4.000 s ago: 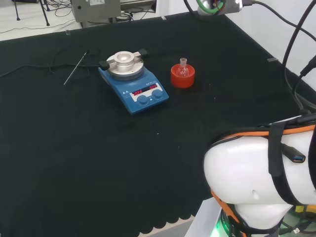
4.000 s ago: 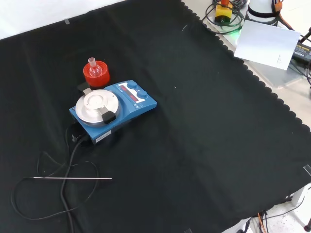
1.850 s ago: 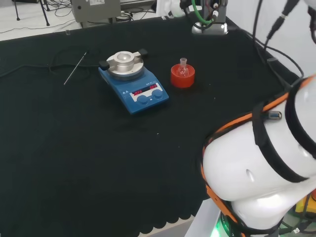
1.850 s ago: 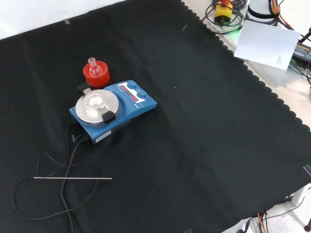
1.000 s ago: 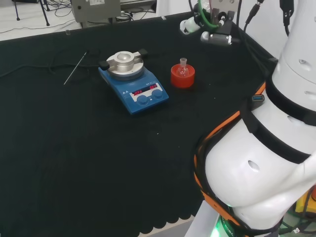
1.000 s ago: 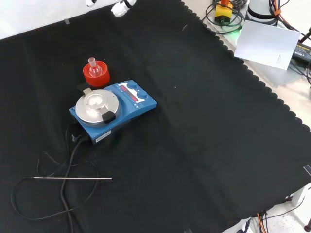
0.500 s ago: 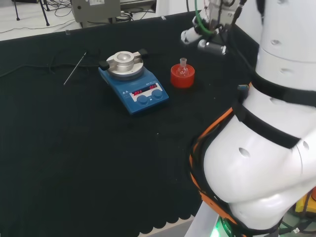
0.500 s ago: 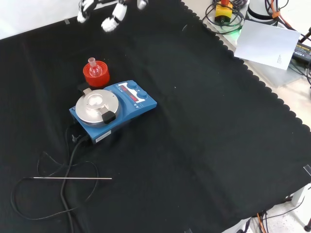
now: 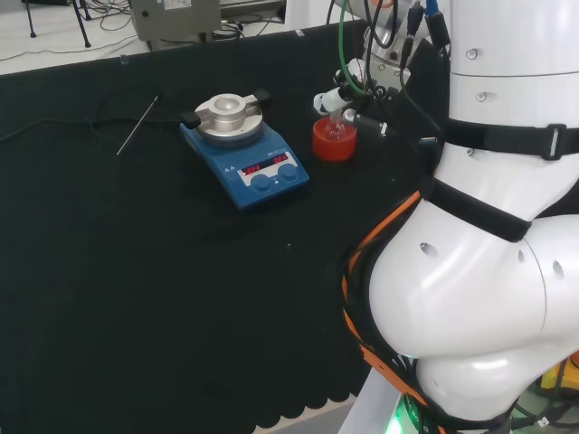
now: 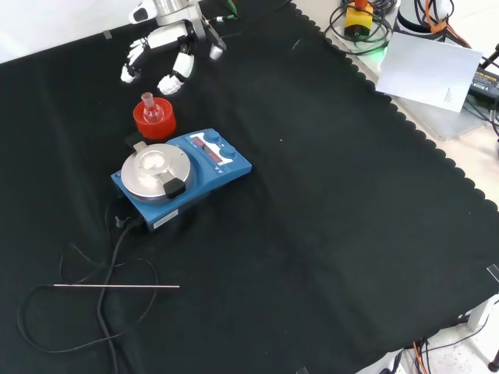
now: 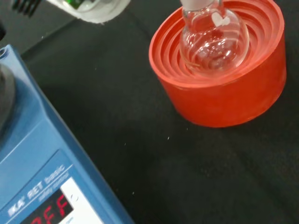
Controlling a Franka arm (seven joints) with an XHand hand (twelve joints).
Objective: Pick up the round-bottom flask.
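Round-bottom flask sits upright in the red ribbed stand beside the blue hotplate, so the hand, poised near it with fingers spread and empty, should close around the neck and lift straight up.

Clear round-bottom flask upright in red stand

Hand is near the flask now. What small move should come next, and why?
Probably lower the hand toward the round-bottom flask and bring the fingers around its neck. The fingers are spread and short of the flask, touching nothing, while the flask sits upright in the red ribbed stand beside the blue hotplate.
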